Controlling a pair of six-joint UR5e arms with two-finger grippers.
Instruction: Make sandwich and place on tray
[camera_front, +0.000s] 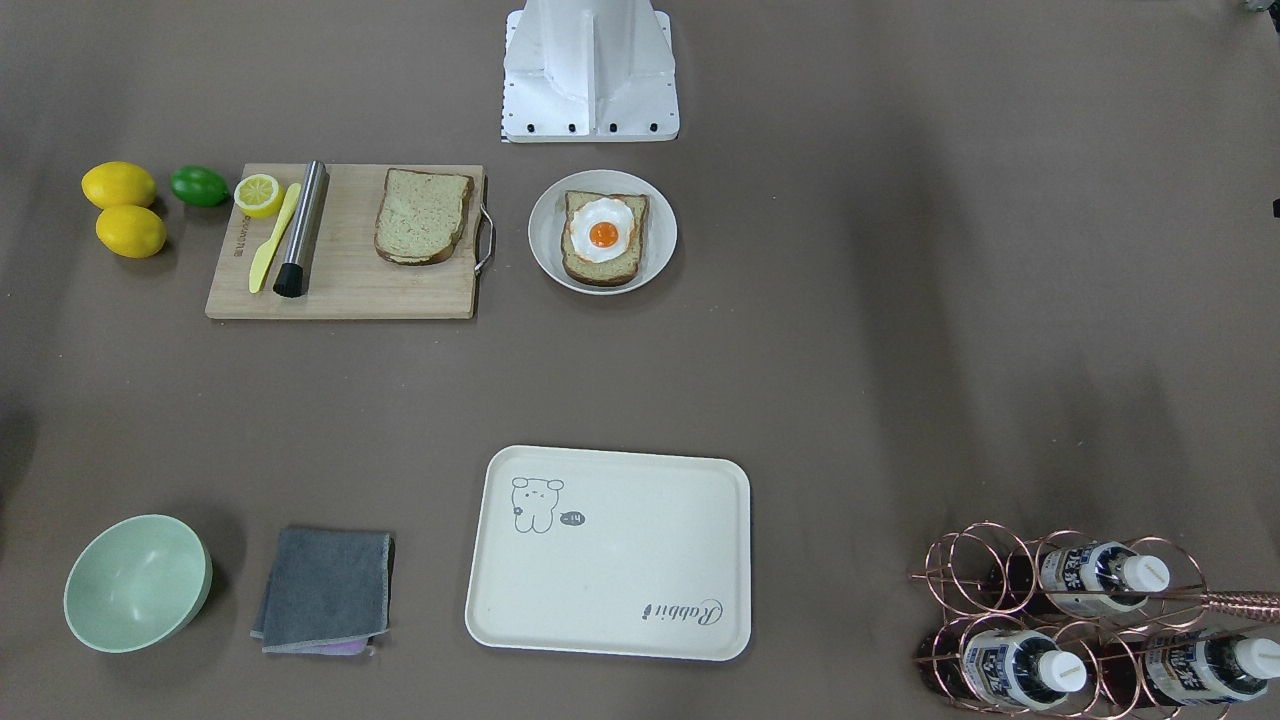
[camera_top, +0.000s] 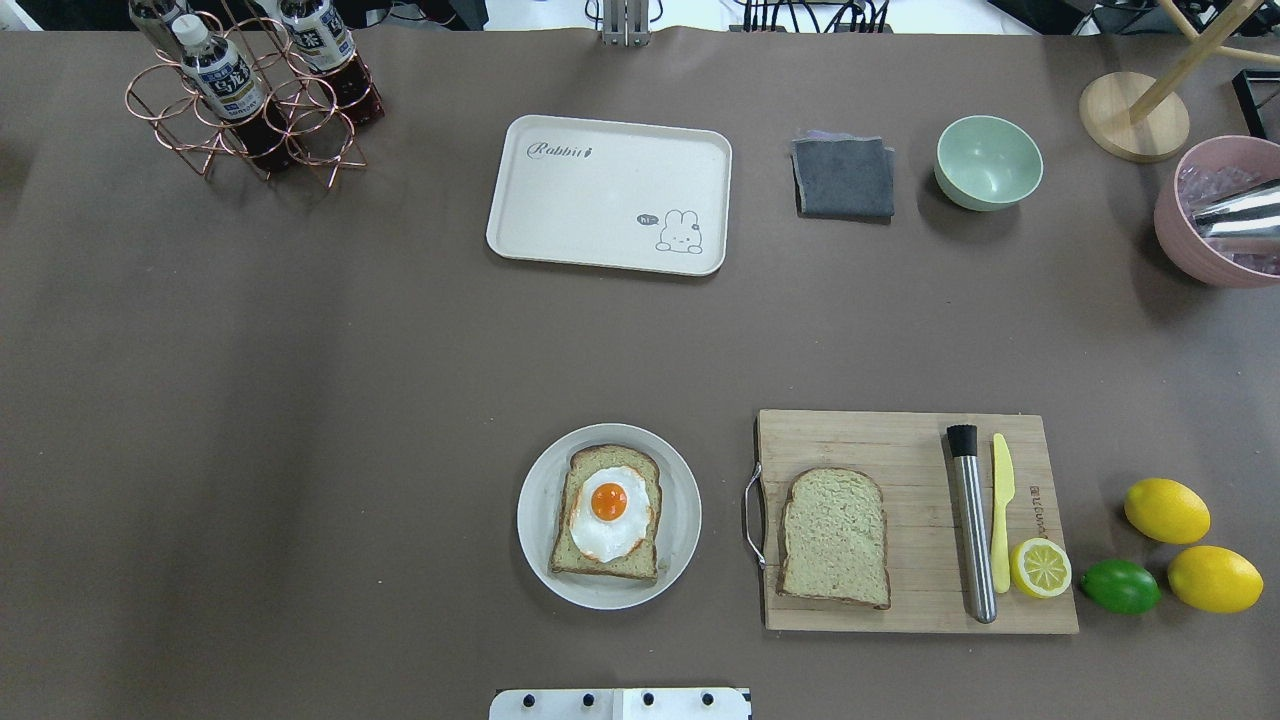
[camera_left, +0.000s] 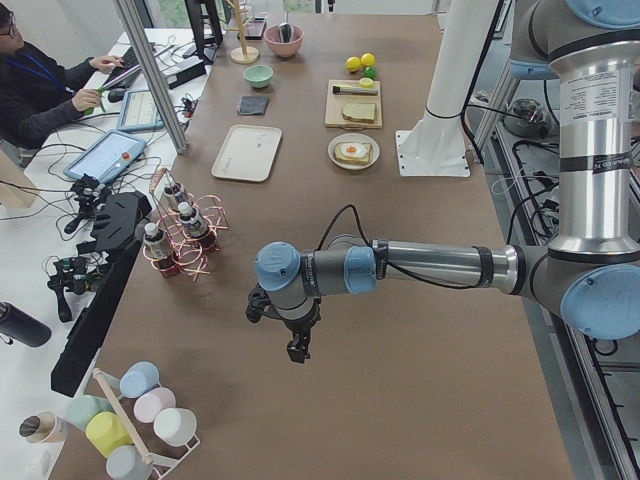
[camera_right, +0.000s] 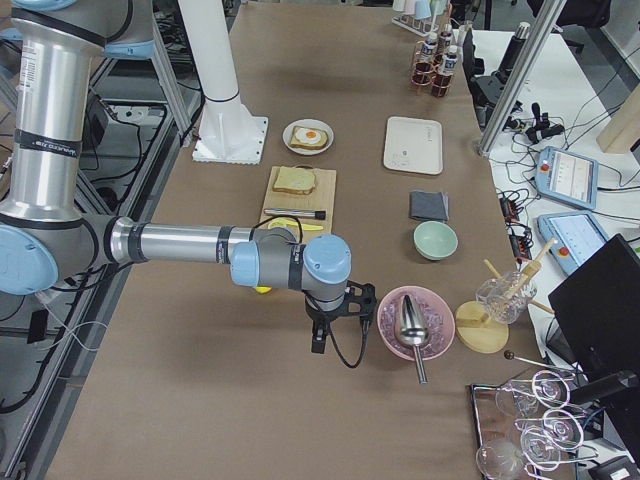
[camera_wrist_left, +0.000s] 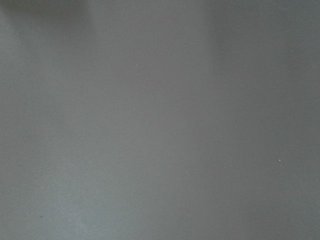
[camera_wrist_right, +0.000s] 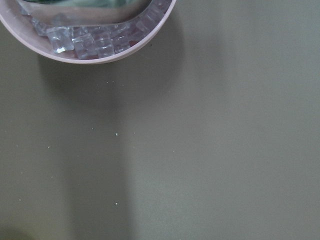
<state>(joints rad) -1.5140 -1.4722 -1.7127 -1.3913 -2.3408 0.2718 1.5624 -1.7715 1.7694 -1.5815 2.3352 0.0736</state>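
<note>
Though left gripper (camera_left: 297, 352) and right gripper (camera_right: 318, 345) openness cannot be told, porous square bread slice (camera_top: 835, 538) on grainy board (camera_top: 900, 445), smooth tray (camera_top: 590, 205)

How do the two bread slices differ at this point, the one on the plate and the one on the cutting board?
The slice on the plate lies on a round white plate; the slice on the board lies on the wooden cutting board. The slice on the plate carries a fried egg; the slice on the board is bare. Both lie flat, with the same greenish-tan crumb and brown crust.
</note>
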